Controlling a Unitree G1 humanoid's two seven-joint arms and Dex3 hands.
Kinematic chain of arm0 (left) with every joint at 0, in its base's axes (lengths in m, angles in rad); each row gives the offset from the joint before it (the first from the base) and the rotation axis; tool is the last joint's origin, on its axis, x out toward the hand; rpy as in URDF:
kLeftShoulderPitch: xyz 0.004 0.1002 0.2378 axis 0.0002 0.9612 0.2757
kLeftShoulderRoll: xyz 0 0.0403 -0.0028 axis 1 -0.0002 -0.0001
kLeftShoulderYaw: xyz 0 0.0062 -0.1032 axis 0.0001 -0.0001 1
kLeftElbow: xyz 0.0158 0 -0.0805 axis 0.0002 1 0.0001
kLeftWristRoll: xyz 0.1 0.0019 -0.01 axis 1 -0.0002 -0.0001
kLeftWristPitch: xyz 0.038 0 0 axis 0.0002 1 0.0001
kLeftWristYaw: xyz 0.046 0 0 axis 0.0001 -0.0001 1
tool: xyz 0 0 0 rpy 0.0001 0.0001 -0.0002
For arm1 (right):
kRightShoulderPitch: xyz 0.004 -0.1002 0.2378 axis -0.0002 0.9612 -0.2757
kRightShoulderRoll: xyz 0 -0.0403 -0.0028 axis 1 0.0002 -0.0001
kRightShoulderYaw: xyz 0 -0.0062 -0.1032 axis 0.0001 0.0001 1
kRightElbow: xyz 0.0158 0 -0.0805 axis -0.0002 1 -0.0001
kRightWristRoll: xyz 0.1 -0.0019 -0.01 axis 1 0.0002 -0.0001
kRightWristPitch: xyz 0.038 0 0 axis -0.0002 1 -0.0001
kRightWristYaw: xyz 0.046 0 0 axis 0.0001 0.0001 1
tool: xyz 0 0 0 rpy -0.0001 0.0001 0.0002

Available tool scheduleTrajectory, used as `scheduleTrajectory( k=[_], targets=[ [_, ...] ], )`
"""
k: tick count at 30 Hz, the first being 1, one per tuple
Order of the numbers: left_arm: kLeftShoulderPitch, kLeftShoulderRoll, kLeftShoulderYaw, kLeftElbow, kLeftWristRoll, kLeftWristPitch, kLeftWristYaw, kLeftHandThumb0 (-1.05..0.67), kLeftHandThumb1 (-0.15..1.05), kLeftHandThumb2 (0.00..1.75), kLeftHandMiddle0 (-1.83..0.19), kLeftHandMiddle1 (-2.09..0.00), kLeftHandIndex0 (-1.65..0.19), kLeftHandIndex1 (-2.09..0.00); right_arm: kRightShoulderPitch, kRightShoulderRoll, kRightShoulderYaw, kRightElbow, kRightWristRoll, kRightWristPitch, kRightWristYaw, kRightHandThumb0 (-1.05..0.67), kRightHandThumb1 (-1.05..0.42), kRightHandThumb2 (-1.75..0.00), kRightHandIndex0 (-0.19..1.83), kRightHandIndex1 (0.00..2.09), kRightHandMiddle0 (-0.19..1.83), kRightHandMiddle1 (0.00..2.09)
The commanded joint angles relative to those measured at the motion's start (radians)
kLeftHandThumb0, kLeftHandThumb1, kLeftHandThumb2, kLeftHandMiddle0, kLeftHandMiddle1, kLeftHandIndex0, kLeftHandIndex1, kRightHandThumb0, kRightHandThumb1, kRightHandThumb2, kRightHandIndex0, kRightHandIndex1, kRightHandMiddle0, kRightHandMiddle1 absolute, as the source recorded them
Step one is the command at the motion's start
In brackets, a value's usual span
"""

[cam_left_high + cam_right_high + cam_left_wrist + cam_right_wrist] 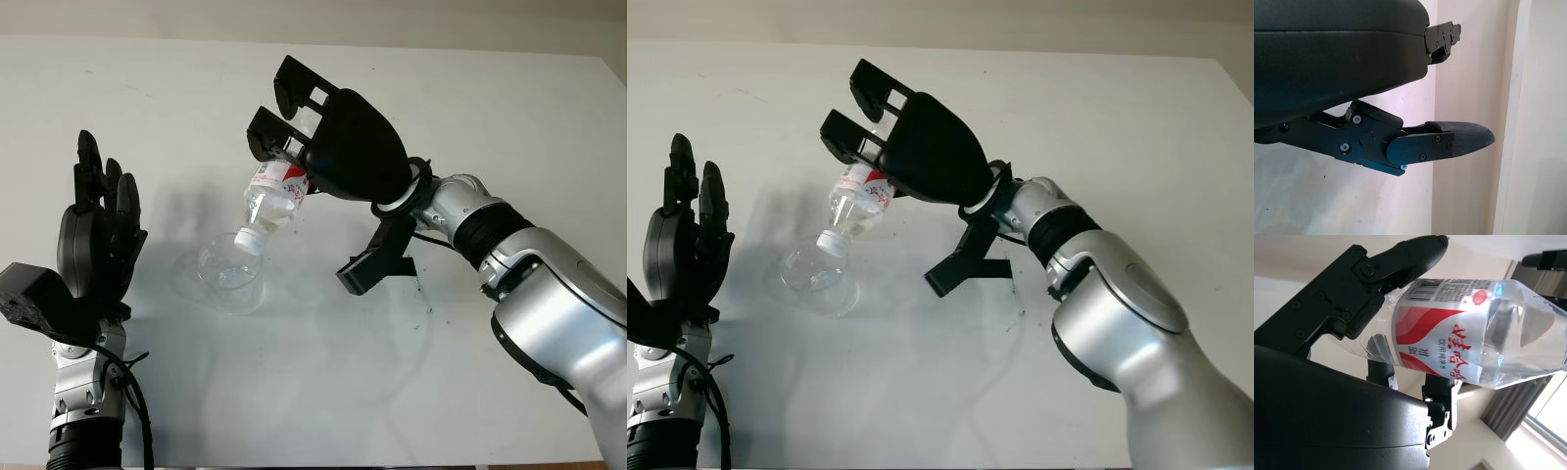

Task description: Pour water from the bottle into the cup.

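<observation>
Taking the cup (223, 275) as the landmark, the left robot hand (96, 240) stood well to its left, raised upright above the counter (509, 127) and open, holding nothing. It touched neither cup nor bottle, and was probably parked there to keep clear of the pour while staying near enough to steady the cup if needed.

The cup itself, clear plastic, sat on the counter with its mouth open toward the bottle, apparently tipped a little, though its transparency made that hard to judge.

Just above and to the right of the cup, the bottle (271, 201) was tilted steeply, neck down, so that its mouth hung right over the cup's rim. That angle was what a pour needs; whether the white part at the neck was a cap or a bare collar could not be told, and no stream could be made out.

Farther right, the right robot hand (304, 147) was closed around the bottle's labelled body, fingers (1396, 264) over one side, gripping high so the neck stayed free above the cup.
</observation>
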Motion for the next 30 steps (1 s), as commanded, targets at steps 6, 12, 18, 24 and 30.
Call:
scheduleTrajectory(
  k=[6, 12, 18, 24, 30],
  targets=[
    [-0.012, -0.002, -0.001, 0.006, 0.003, -0.009, 0.002, -0.73, 1.05, 0.48, 0.18, -0.05, 0.18, -0.04, -0.029, -0.009, 0.002, -0.035, 0.001, 0.025, -0.030, -0.28, -0.84, -0.35, 1.06, 2.09, 0.85, 2.09],
    [-0.015, -0.002, -0.001, 0.010, 0.000, -0.009, -0.002, -0.73, 1.05, 0.47, 0.19, -0.05, 0.19, -0.04, -0.016, -0.006, -0.029, -0.037, 0.046, -0.007, 0.013, -0.27, -0.85, -0.34, 1.08, 2.09, 0.86, 2.09],
    [-0.021, 0.000, -0.002, 0.023, 0.003, -0.019, -0.004, -0.73, 1.05, 0.48, 0.19, -0.05, 0.19, -0.03, 0.041, 0.036, -0.184, 0.012, 0.323, -0.250, 0.262, -0.08, -0.61, -0.86, 1.24, 2.09, 1.00, 2.09],
    [-0.021, 0.001, 0.001, 0.026, 0.001, -0.020, -0.004, -0.73, 1.05, 0.48, 0.19, -0.05, 0.19, -0.03, 0.091, 0.058, -0.326, 0.024, 0.543, -0.340, 0.574, -0.06, -0.76, -0.58, 1.30, 2.09, 1.04, 2.09],
    [-0.022, 0.005, 0.003, 0.031, 0.004, -0.027, -0.007, -0.73, 1.05, 0.49, 0.19, -0.05, 0.19, -0.03, 0.162, 0.104, -0.499, -0.005, 0.806, -0.337, 0.947, -0.03, -0.87, -0.45, 1.24, 2.09, 1.05, 2.09]
  ],
)
